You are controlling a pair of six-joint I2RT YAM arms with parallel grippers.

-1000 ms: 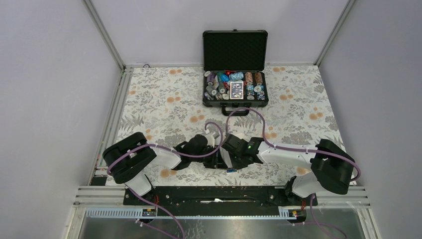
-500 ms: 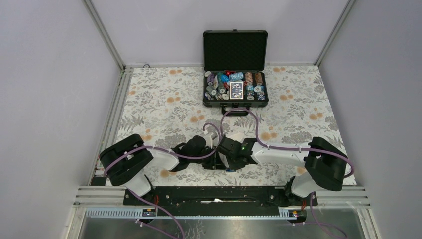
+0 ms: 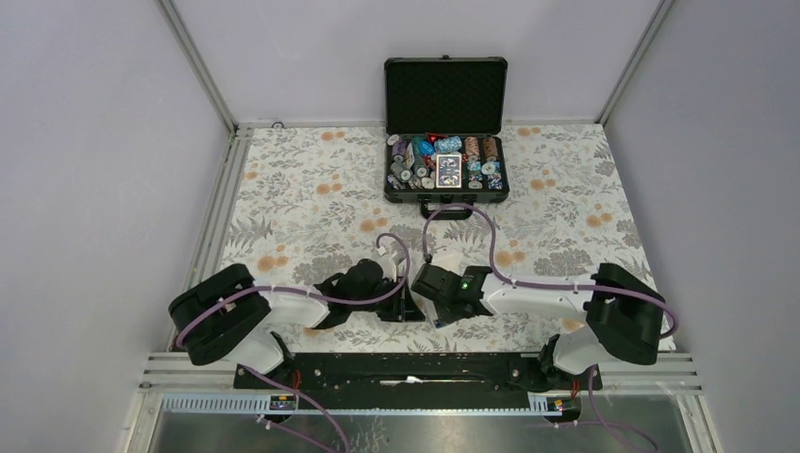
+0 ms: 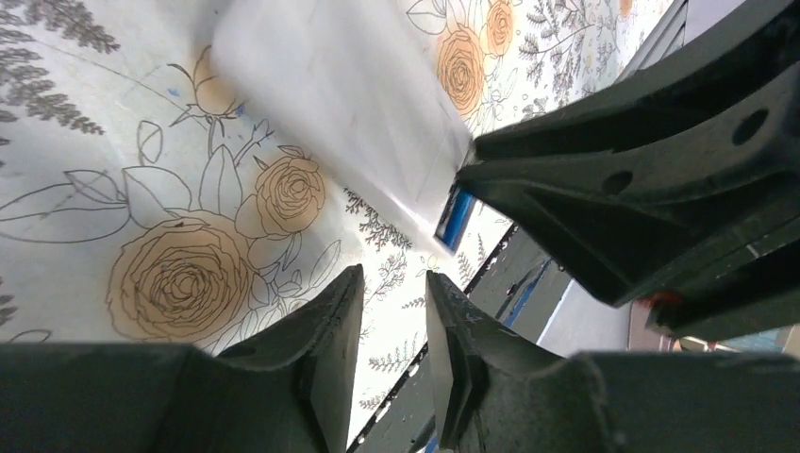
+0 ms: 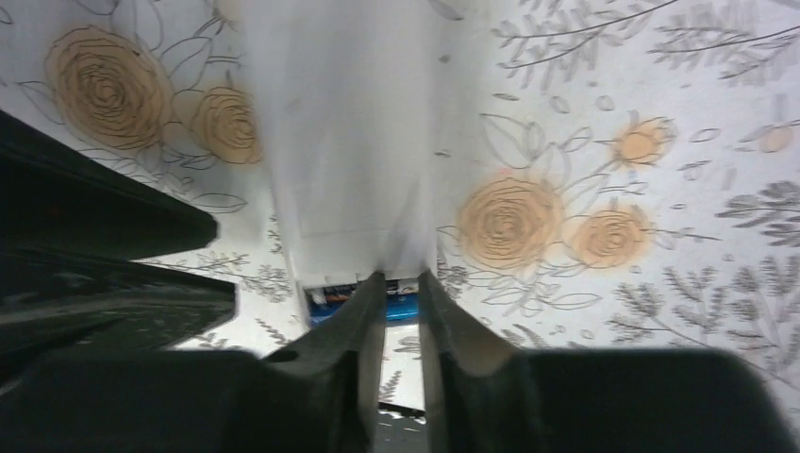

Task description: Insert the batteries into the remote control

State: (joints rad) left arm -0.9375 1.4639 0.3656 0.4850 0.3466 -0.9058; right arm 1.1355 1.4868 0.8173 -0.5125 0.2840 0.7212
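Floral tablecloth (image 3: 311, 198): near-shut right gripper (image 5: 400, 276) tips at white rectangular remote (image 5: 349, 142) end, likely seating blue cylindrical battery (image 5: 401, 308); left gripper (image 4: 389, 279) slightly parted, empty.

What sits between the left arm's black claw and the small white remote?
Only bare floral tablecloth, seen in the left wrist view; the black left gripper hovers short of the white rectangular remote.

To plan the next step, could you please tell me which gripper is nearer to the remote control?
Right. The right gripper sits at the end of the remote control; the left gripper hangs apart, with tablecloth between.
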